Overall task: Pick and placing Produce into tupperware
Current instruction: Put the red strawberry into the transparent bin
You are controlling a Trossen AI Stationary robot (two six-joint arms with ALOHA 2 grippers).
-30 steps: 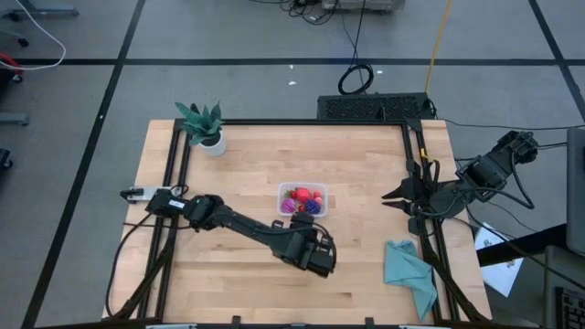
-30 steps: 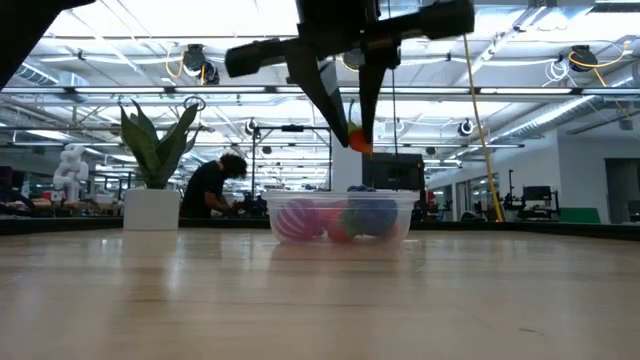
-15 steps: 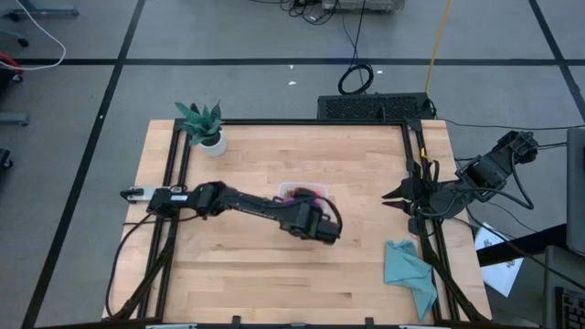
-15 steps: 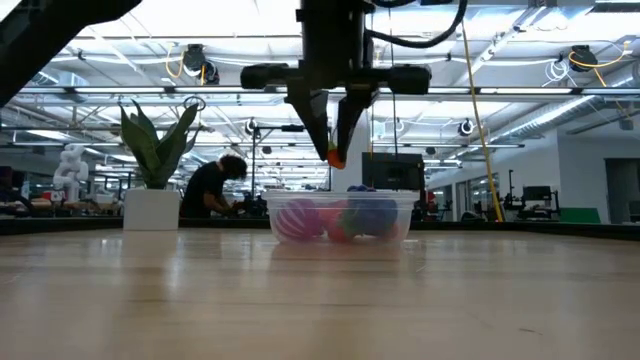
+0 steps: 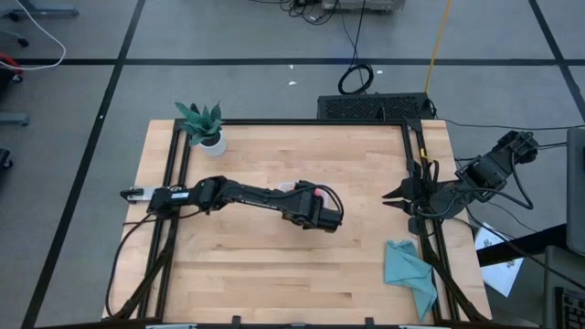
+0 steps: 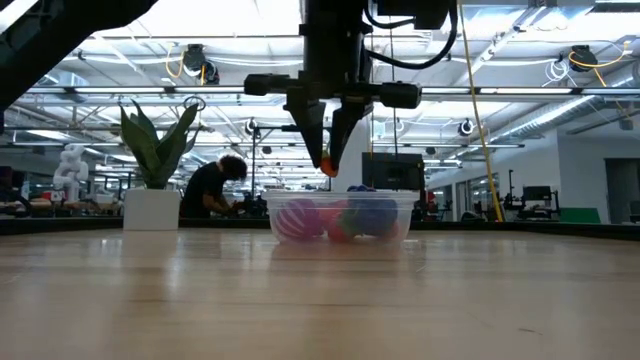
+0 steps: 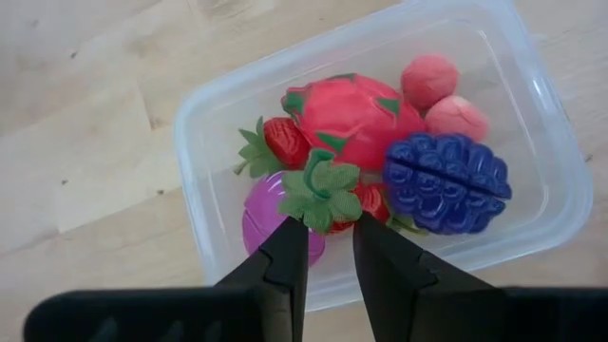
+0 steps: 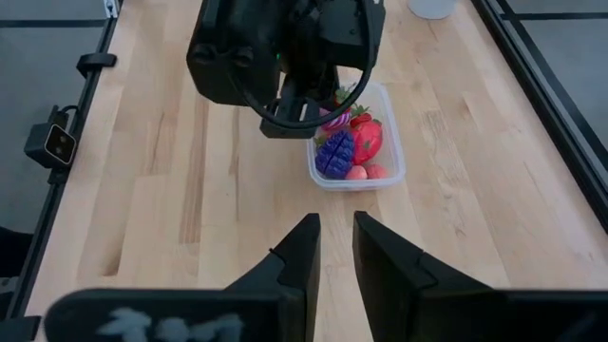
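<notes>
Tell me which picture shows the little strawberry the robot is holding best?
The left wrist view: the strawberry fills the middle, pinched in the left tool above the tupperware. The low view shows a red speck; the others hide it.

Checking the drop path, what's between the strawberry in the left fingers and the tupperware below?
Nothing: in the low view the strawberry hangs in open air above the tupperware, pinched by the left gripper.

1. The tupperware [image 7: 204,123] was clear and colourless.
2. The strawberry [image 7: 337,204] was red with a green leafy cap.
3. The large fruit [image 7: 351,109] was pink-red with green flecks.
4. The grape cluster [image 7: 446,185] was dark blue-purple.
5. The ball [image 7: 258,204] was magenta.
6. The table [image 5: 247,265] was pale wood.
7. The cloth [image 5: 409,274] was teal.
</notes>
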